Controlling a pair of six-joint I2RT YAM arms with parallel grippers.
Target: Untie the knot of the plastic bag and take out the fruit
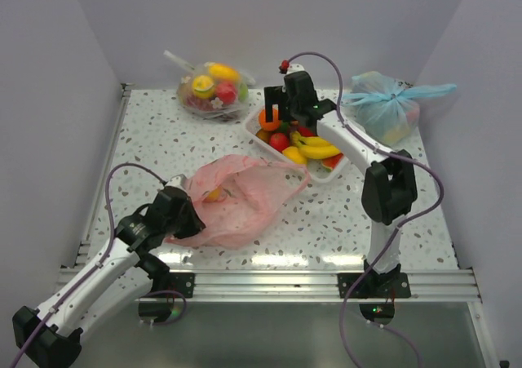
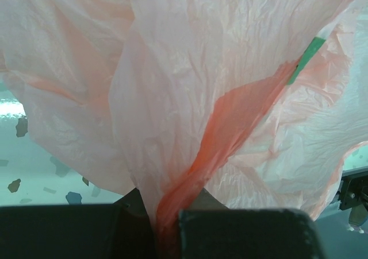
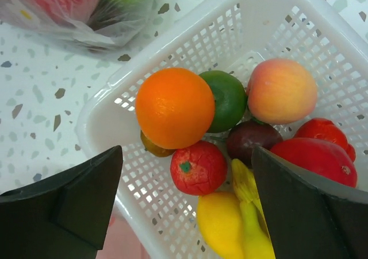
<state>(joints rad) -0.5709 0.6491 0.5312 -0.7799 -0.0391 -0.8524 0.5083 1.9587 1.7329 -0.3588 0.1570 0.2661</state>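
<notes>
Left gripper (image 2: 167, 227): being clamped on the plastic bag (image 2: 172, 98), lying beside the basket (image 1: 254, 133).
Right gripper (image 3: 187, 198): being held wide open, empty, over the basket.
Risk: thin film being pulled free — fruit (image 1: 214, 194) being left inside.

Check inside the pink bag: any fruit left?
One yellowish fruit shows through the film of the pink bag, near where the left gripper pinches it. The rest of the inside is hidden by crumpled film.
</notes>
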